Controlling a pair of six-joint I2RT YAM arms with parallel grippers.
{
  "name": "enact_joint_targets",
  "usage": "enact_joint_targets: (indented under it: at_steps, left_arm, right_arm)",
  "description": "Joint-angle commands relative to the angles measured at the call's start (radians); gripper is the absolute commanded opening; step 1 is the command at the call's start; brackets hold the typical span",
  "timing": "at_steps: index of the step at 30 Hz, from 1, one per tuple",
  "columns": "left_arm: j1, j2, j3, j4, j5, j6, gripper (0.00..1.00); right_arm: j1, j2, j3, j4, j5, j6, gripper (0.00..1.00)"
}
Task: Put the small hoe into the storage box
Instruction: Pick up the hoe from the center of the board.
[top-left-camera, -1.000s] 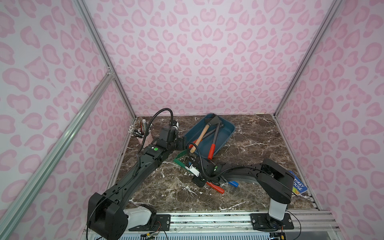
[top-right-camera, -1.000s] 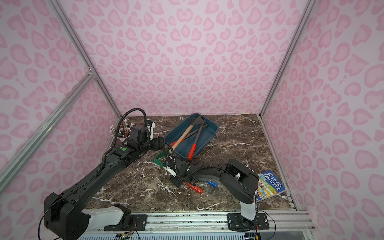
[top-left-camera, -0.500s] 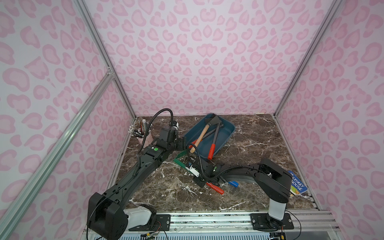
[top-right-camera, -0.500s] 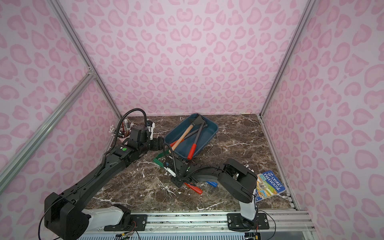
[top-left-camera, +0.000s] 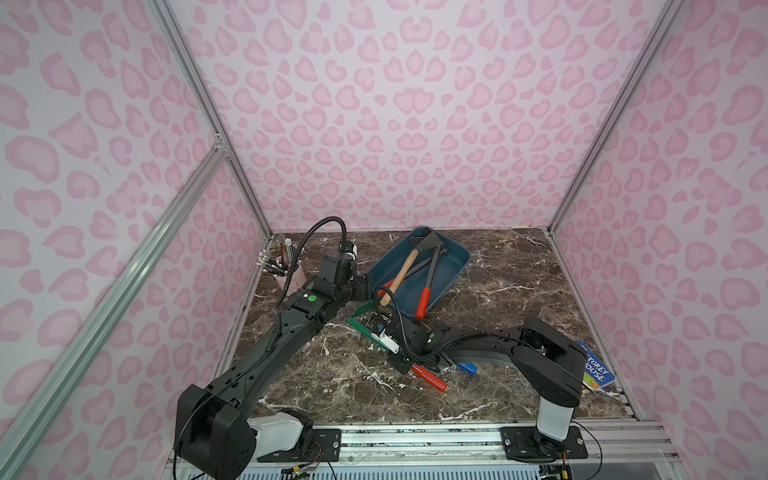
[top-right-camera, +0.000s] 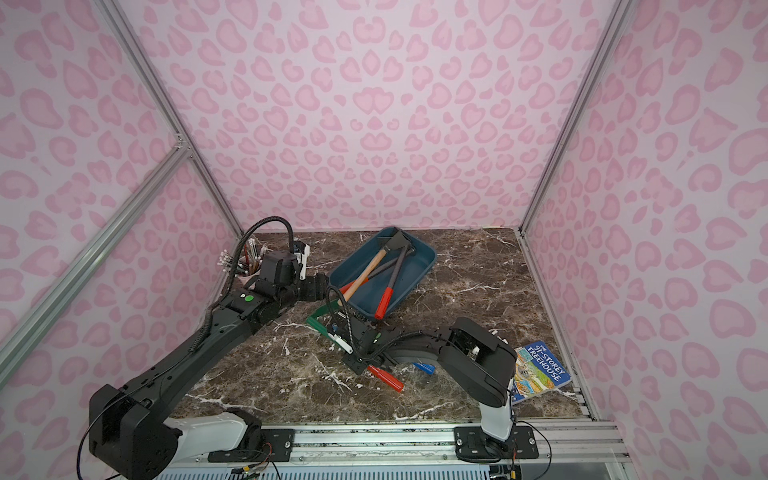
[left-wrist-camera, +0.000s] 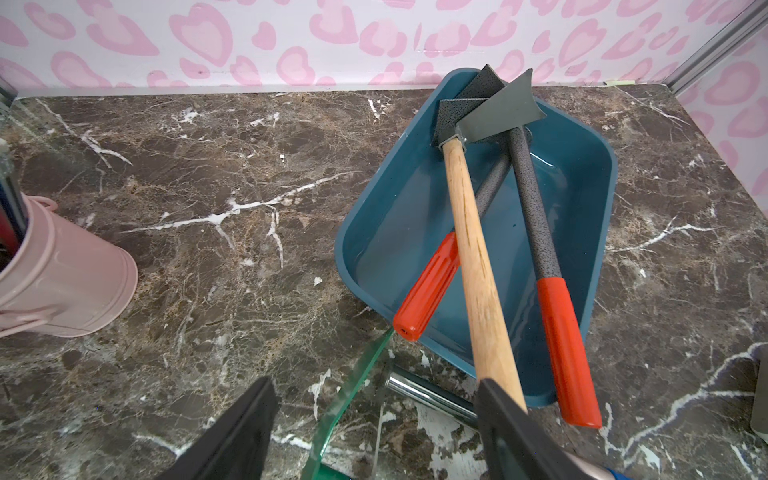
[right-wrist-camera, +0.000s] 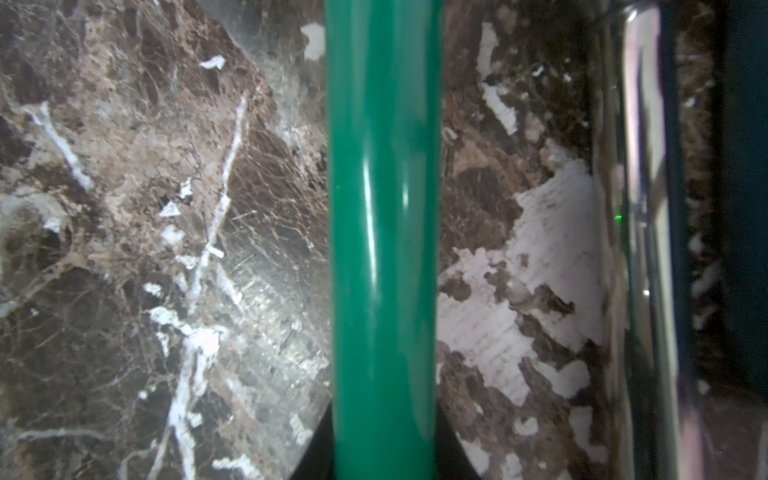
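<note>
On the marble tabletop (top-left-camera: 519, 332), the teal storage box (top-left-camera: 451, 268) already carries the small hoe (left-wrist-camera: 476, 257) — its grey blade is propped in the far corner, and its wooden handle slants across one red-gripped tool (top-left-camera: 424, 297) and juts past the near rim. The left gripper (left-wrist-camera: 374, 384) hovers at that handle's end with jaws spread wide, gripping nothing; whether one finger touches the wood cannot be told. The right gripper (right-wrist-camera: 382, 457), low over the tabletop just in front of the box, has its jaws closed on a green tool (right-wrist-camera: 382, 208). By the look of it the job is all but done — what is left is for the left gripper to back away, and perhaps a nudge to bring the overhanging handle in.
</note>
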Motion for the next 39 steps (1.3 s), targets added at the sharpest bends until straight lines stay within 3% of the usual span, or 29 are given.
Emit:
enact_joint_targets:
  at_steps: [1,16,39]
  left_arm:
    - [0.002,0.001,0.006,0.013,0.001,-0.001,0.79]
    - [0.002,-0.009,0.016,0.005,-0.001,0.004,0.79]
    - [0.008,-0.029,0.059,-0.034,-0.029,0.015,0.79]
  right_arm:
    - [0.001,-0.012,0.015,-0.003,0.018,-0.021,0.21]
    - [0.011,-0.049,0.053,-0.059,0.003,-0.043,0.00]
    - [0.008,-0.140,0.094,-0.077,-0.068,-0.030,0.00]
